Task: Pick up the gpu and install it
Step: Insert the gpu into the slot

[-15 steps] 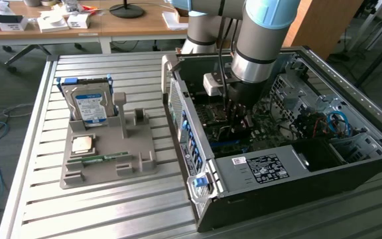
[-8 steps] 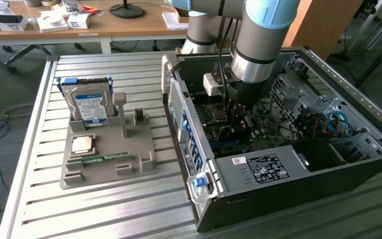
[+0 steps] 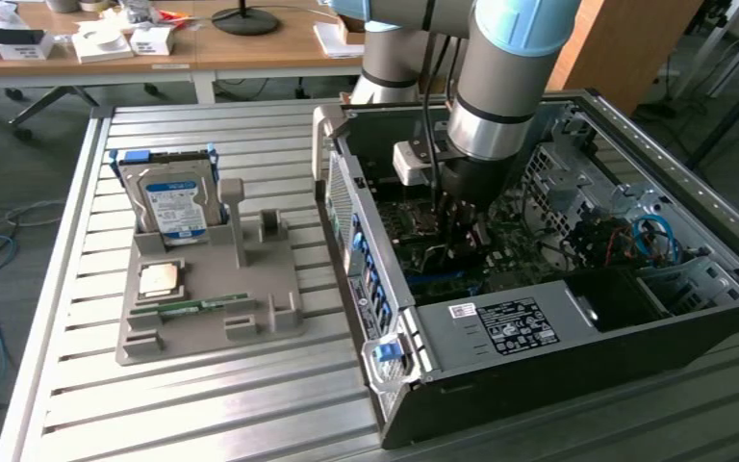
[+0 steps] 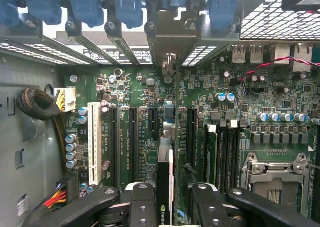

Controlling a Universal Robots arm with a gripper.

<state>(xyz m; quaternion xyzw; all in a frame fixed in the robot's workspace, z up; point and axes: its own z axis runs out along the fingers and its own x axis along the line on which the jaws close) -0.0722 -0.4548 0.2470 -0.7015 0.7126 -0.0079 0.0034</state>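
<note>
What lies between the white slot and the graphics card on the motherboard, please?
In the wrist view, empty black slots on the green motherboard lie between the white slot and the graphics card, which stands edge-on.

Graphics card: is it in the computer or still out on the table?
In. The card stands on edge on the green board inside the case, with the tool open on either side of it.
</note>
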